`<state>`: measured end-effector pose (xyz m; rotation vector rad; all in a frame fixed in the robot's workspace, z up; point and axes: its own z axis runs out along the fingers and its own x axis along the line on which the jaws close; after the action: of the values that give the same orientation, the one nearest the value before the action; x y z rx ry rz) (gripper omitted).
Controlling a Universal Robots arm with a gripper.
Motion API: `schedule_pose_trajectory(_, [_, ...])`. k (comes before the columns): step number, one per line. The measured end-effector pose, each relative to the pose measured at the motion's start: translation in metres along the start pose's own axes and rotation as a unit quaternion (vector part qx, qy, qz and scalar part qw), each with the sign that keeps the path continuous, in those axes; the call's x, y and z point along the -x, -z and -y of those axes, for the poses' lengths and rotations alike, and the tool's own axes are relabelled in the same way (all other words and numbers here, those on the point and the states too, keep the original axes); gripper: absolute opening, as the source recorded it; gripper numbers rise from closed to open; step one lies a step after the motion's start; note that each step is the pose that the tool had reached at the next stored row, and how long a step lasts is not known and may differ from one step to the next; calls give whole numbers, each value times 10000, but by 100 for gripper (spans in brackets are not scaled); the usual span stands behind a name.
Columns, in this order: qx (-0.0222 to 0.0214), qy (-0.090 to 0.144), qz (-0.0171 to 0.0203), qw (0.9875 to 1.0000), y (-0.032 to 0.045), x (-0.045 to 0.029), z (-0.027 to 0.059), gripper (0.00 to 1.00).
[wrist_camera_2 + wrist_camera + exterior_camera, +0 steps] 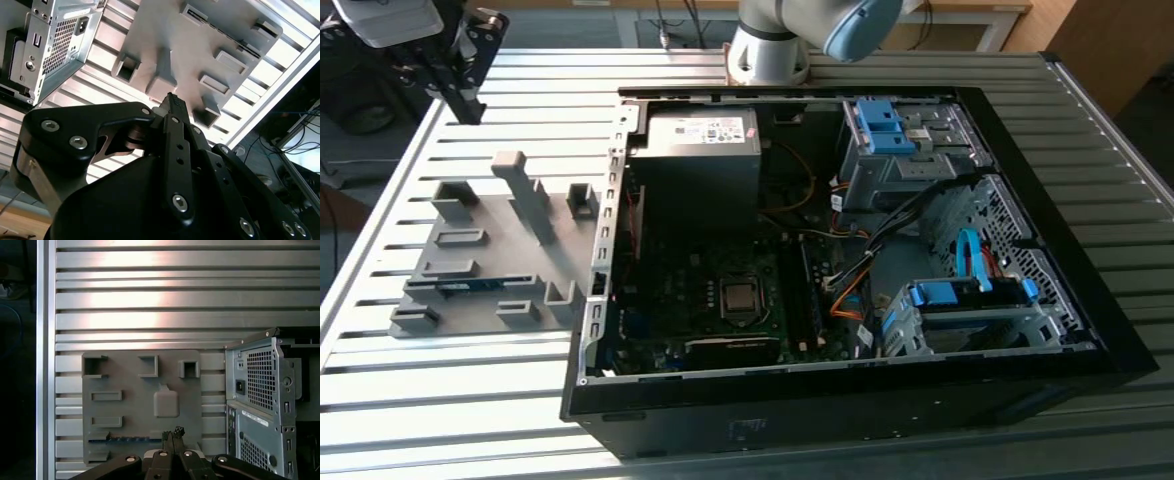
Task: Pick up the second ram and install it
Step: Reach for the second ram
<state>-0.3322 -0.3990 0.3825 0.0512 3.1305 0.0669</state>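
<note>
The pincer (464,105) is squeezed shut and holds nothing; both wrist views (172,100) (173,432) show this too. In the exterior view it hangs at ten o'clock, above the metal table (480,400). The gray rack (494,260) sits at six o'clock from it. The second ram (470,285) (125,438) lies in the rack, toward its seven o'clock side. The open computer case (854,410) stands just beside the rack, at three o'clock.

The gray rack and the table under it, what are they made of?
The gray rack looks like plastic. It is a dull, even gray with blocky molded pockets and no shine. The table looks like metal, probably aluminum. Its silvery ribbed slats throw bright reflections in the first wrist view.
</note>
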Motion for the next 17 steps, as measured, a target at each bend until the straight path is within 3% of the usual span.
schedule_pose_trajectory(17, [-1,0,-6,10000,-2,-163,6,10])
